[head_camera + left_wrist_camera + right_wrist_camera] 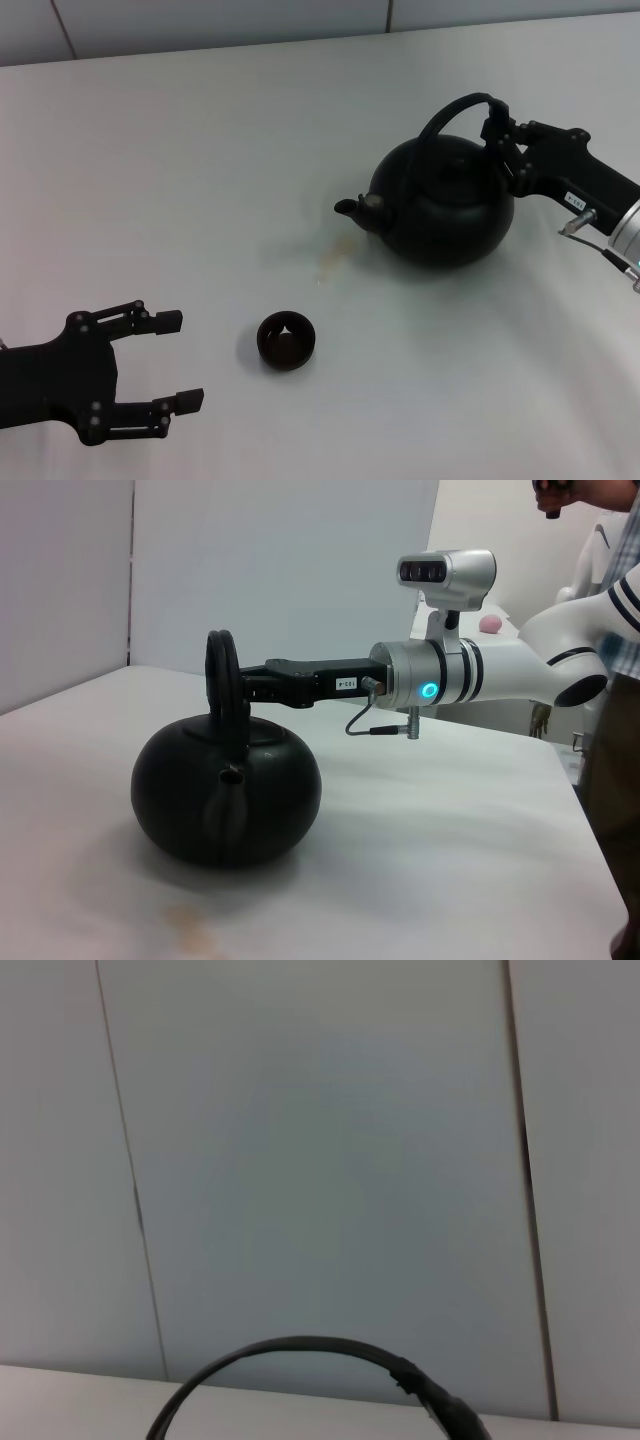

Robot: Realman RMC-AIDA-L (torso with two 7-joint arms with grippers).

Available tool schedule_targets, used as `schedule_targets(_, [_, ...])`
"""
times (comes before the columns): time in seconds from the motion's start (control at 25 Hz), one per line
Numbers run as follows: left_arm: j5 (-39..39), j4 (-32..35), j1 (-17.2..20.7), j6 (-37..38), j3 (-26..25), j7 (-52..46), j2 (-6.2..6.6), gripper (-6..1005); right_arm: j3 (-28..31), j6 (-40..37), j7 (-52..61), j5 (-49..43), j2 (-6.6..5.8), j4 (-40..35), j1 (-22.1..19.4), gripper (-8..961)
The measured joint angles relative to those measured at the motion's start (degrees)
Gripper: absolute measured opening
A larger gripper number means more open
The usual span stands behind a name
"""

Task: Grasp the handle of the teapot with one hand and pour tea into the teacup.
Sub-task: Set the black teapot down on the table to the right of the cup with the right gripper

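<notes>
The right tool (497, 128) clamps the handle (455, 108) of the teapot (440, 200) on the table (200, 180), while the left tool (178, 360) rests spread open near the teacup (286, 341).

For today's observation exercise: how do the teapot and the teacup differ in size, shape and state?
The teapot is far larger than the teacup. The teapot has a spout, lid and arched handle; the teacup is a plain open bowl. The right gripper is at the teapot's handle; the teacup stands free, near the left gripper. Both are black and rest on the white table.

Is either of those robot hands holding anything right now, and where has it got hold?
The right gripper has its fingers closed on the teapot handle, near the top of the arch. The left gripper is open and holds nothing.
</notes>
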Motion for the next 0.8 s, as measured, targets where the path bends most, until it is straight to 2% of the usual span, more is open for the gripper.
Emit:
schedule_targets(0.4, [0.01, -0.11, 0.26, 0.04, -0.01, 0.41, -0.09, 842, -0.13, 0.86, 0.55, -0.13, 0.06, 0.12, 0.29, 163])
schedule_targets(0.8, [0.00, -0.10, 0.39, 0.06, 0.00, 0.44, -0.02, 842, 0.19, 0.12, 0.55, -0.03, 0.02, -0.35, 0.17, 383])
